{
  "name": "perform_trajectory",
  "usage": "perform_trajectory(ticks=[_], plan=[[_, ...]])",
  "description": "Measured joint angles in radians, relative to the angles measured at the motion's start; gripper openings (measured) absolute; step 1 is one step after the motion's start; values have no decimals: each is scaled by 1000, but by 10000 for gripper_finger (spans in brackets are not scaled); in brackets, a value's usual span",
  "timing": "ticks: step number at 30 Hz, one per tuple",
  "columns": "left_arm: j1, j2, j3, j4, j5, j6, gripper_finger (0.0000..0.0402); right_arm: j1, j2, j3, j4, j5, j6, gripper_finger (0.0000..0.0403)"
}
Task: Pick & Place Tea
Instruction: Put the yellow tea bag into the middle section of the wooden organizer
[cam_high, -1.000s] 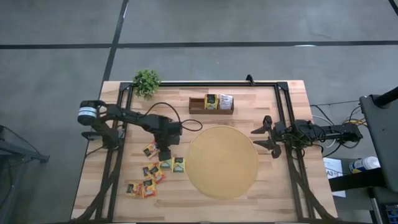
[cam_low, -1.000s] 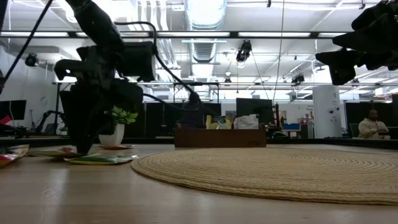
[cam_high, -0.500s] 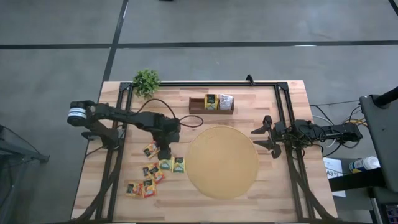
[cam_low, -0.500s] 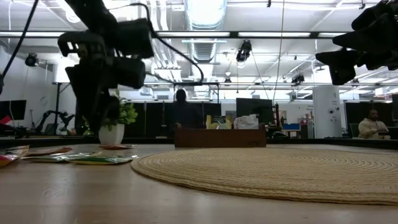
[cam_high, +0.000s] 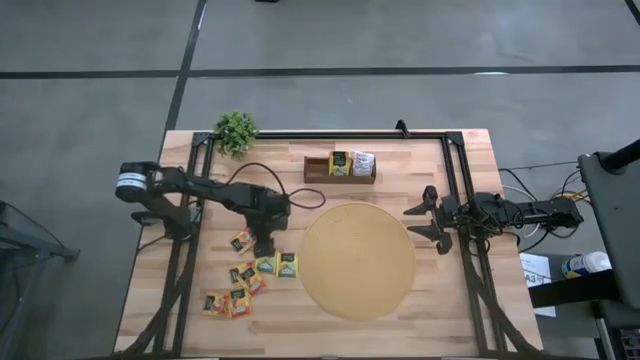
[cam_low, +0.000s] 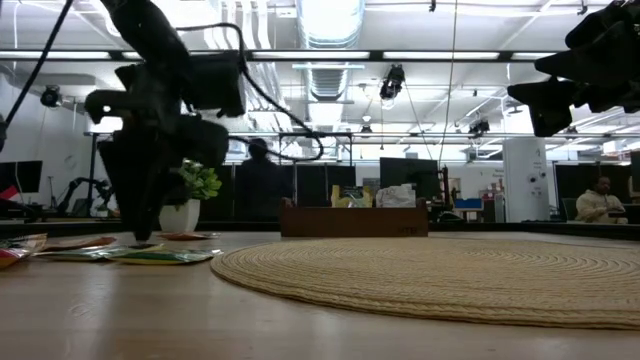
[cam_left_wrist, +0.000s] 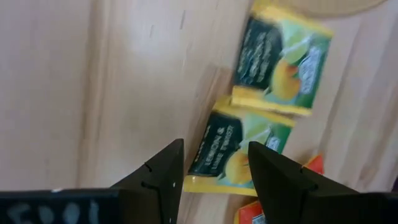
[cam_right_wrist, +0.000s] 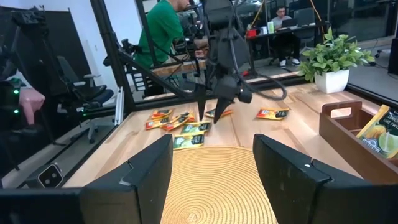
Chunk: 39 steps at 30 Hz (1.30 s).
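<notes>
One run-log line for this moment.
left gripper: open, over tea sachet, nothing held | right gripper: open, idle beside mat

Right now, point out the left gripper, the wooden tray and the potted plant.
left gripper (cam_high: 263, 248): high view, between its fingertips.
wooden tray (cam_high: 316, 168): high view, bare left compartment.
potted plant (cam_high: 236, 131): high view, middle of leaves.

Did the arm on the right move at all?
No. The right gripper hangs open in the same spot, beside the round mat, by the table's black frame rail.

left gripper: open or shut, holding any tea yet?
Open, empty. The left gripper shows a gap between its fingers, with a yellow-green sachet flat on the table beneath.
</notes>
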Motion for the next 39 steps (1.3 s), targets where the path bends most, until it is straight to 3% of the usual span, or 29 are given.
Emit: perform_trajectory(ticks=[19,24,30,39], plan=[[-6,28,-80,115,71,-28,170,0,0,0,0,1,1,221],[-12,29,-87,128,54,-26,124,0,0,0,0,0,1,221],[-13,30,-89,150,43,-25,15,0,0,0,0,1,1,221],[-14,9,-91,154,49,-27,0,0,0,0,0,1,1,221]])
